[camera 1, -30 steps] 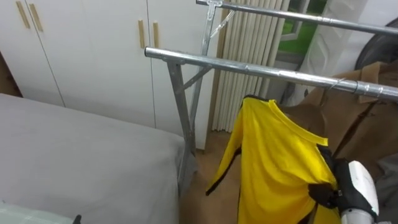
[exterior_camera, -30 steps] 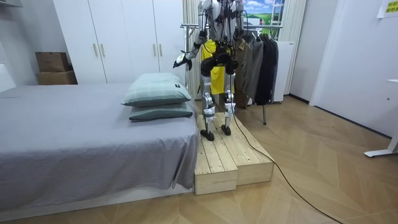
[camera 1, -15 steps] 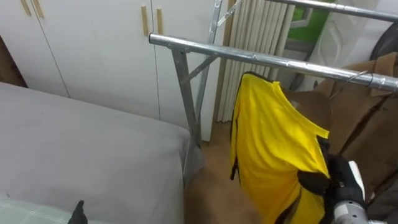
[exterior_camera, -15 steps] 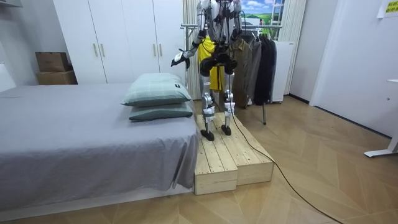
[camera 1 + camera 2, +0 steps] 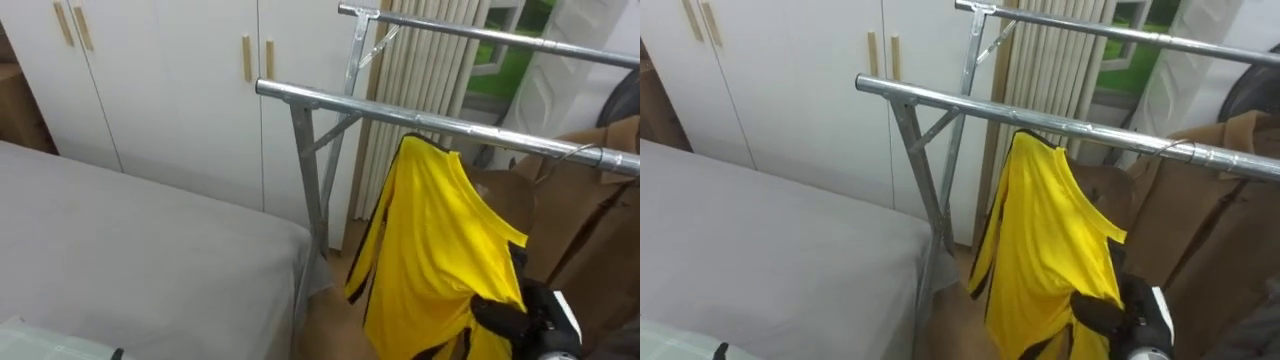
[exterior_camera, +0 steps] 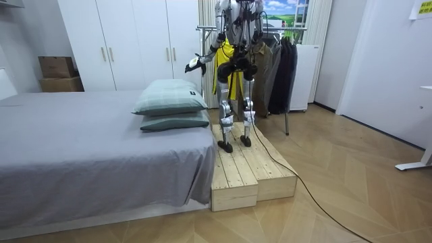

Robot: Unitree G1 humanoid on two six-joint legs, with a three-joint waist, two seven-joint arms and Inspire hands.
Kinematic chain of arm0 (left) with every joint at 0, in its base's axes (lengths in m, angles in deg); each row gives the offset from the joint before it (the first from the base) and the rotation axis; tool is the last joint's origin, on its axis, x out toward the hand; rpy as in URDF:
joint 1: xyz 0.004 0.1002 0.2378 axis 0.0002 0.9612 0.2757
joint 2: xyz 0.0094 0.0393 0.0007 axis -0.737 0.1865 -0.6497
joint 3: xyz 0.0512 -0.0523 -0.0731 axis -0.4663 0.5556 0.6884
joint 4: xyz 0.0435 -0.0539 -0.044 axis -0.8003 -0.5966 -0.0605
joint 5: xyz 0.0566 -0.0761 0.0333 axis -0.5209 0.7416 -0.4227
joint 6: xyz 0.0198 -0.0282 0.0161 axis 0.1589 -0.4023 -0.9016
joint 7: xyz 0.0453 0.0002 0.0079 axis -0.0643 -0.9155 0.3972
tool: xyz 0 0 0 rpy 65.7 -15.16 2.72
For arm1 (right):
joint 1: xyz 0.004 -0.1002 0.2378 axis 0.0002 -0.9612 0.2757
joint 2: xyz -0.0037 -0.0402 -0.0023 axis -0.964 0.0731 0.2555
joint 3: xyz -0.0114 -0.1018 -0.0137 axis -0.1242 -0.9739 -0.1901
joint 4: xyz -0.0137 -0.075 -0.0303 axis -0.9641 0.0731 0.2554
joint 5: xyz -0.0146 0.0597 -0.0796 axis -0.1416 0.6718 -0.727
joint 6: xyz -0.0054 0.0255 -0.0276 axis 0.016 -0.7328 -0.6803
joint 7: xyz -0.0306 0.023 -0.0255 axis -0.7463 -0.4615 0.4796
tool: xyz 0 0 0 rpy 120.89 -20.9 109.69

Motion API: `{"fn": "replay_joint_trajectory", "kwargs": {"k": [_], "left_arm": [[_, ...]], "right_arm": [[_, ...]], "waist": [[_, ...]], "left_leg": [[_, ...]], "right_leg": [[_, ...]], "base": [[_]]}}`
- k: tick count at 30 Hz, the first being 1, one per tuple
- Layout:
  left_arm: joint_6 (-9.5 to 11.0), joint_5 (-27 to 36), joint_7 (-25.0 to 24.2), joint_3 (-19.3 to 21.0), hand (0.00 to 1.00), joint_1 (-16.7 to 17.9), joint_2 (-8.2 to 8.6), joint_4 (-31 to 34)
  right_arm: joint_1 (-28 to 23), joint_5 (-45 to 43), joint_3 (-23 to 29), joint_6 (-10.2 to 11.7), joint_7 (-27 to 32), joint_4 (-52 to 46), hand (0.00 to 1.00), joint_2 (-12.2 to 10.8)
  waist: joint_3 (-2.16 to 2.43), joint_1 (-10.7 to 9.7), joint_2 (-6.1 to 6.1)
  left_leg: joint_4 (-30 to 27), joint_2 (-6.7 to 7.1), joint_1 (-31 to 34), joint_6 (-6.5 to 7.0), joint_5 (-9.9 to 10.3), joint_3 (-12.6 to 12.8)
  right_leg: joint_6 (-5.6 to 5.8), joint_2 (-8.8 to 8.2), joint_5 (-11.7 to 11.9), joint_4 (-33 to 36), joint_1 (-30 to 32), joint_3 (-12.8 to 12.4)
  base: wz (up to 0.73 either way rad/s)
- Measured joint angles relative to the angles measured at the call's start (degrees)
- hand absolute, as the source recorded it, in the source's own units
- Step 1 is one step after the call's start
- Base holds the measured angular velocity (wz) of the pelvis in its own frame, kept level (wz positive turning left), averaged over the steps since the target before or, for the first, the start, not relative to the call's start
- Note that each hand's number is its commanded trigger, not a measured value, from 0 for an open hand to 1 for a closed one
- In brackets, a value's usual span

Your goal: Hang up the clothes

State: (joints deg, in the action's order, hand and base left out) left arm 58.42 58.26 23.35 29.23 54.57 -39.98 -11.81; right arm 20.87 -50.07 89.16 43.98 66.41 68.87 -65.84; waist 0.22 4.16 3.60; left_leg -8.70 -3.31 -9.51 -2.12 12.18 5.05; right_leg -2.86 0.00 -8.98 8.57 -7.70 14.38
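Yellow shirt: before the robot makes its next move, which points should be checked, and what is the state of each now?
1. Right hand grips the yellow shirt at its lower edge: ok.
2. Top of the shirt reaches the front rail: ok.
3. Shirt really hung on the rail, so it stays if released: cannot tell.
4. Free rail between the shirt and the brown coat: ok.
5. Left hand held away from the rail: ok.
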Motion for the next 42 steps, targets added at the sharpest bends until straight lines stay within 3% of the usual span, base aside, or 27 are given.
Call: {"fn": "replay_joint_trajectory", "kwargs": {"k": [4,9,11,15,17,19,20,21,22,25,28,32,42], "left_arm": [[0.7,-0.1,1.1,1.6,0.00,0.0,0.10,-1.8],[0.7,-0.1,1.9,4.4,0.00,0.3,0.23,-4.2],[0.7,-0.1,2.1,4.8,0.00,0.3,0.27,-4.2],[0.9,0.0,2.9,5.3,0.00,0.4,1.25,-4.2],[1.3,0.0,2.9,5.3,0.00,0.4,1.85,-4.2],[1.9,0.1,3.0,5.1,0.00,0.4,2.22,-4.7],[2.4,0.1,3.0,5.1,0.00,0.4,2.26,-5.2],[2.5,0.2,3.1,5.1,0.00,0.5,2.35,-5.2],[3.1,0.2,3.1,5.0,0.00,0.4,2.46,-5.2],[5.6,0.3,3.0,4.6,0.00,-1.8,2.40,-7.5],[6.2,0.2,2.0,4.0,0.00,-2.2,2.38,-8.6],[6.2,0.2,0.6,3.9,0.00,-2.1,2.34,-8.5],[6.6,0.2,0.4,4.1,0.00,-2.2,2.08,-8.5]], "right_arm": [[-1.3,3.9,1.3,2.3,-6.5,2.7,0.00,-1.1],[-5.5,8.1,5.8,3.4,-12.1,3.0,0.00,-1.5],[-6.5,11.2,8.0,3.3,-13.0,3.4,0.00,-1.7],[-7.7,20.7,13.8,3.2,-13.6,6.8,0.00,-4.5],[-9.3,22.5,14.0,1.4,-13.2,10.7,0.00,-4.2],[-11.8,23.3,13.0,-2.0,-10.7,17.2,0.00,-4.5],[-11.9,22.9,12.0,-3.3,-9.0,19.9,0.00,-4.7],[-11.9,22.2,11.3,-3.7,-8.2,20.3,0.00,-4.8],[-12.0,20.5,10.0,-4.0,-7.0,20.4,0.00,-4.8],[-10.9,15.9,6.3,-3.9,-5.6,20.4,0.00,-4.8],[-9.1,10.4,4.8,-3.9,-5.3,20.4,0.00,-4.8],[-6.3,5.6,4.3,-3.8,-5.1,20.4,0.00,-4.7],[-4.1,0.4,3.1,-3.5,-4.9,20.4,0.00,-4.7]], "waist": [[0.19,-0.4,-0.39],[0.92,-0.6,-1.67],[0.88,-0.6,-2.10],[0.85,-1.1,-2.53],[0.74,-1.4,-2.68],[0.47,-1.7,-2.67],[-0.32,-2.1,-3.36],[-0.61,-2.2,-3.44],[-0.60,-2.5,-3.86],[-0.65,-2.7,-3.56],[-0.41,-2.6,-2.17],[-0.41,-2.3,-0.93],[-0.48,-2.1,-1.04]], "left_leg": [[-0.4,0.09,-0.2,0.07,0.2,-0.6],[-0.7,0.10,-0.7,-0.01,0.6,-0.6],[-0.7,0.10,-0.9,-0.02,0.6,-0.5],[-0.7,0.09,-0.9,-0.06,0.6,0.5],[-0.6,0.09,-0.9,-0.08,0.6,0.7],[-0.6,0.09,-0.8,-0.07,0.6,1.3],[-0.6,0.09,-0.3,-0.06,0.6,1.9],[-0.6,0.09,0.2,-0.05,0.6,2.5],[-0.8,0.12,1.6,0.02,0.5,3.1],[-0.8,0.23,3.0,0.22,0.4,3.6],[-0.8,0.22,2.7,0.23,0.4,3.7],[-0.9,0.22,2.9,0.23,0.4,3.6],[-0.8,0.08,2.9,0.23,0.4,3.6]], "right_leg": [[0.11,-0.07,-0.1,0.0,-0.6,0.1],[0.32,-0.07,-0.2,-0.1,-1.5,0.1],[0.32,-0.05,-0.2,-0.1,-1.5,0.1],[0.45,0.00,-0.4,-0.5,-1.3,-0.4],[0.44,0.06,-0.4,-0.7,-1.2,-0.6],[0.40,0.12,-0.4,-0.5,-0.6,-1.6],[0.32,0.12,-0.4,0.3,0.5,-2.7],[0.31,0.10,-0.4,0.7,1.5,-3.2],[0.28,-0.01,-0.4,1.9,3.7,-3.8],[0.25,-0.09,-0.4,3.5,6.2,-5.2],[0.24,0.01,-0.4,3.2,6.2,-5.4],[0.24,0.09,-0.4,2.9,6.4,-5.0],[0.23,0.11,-0.4,3.0,6.2,-4.9]], "base": [[0.09],[0.02],[-0.06],[-0.13],[-0.10],[-0.20],[-0.33],[-0.47],[-0.48],[-0.27],[-0.03],[0.01],[0.00]]}}
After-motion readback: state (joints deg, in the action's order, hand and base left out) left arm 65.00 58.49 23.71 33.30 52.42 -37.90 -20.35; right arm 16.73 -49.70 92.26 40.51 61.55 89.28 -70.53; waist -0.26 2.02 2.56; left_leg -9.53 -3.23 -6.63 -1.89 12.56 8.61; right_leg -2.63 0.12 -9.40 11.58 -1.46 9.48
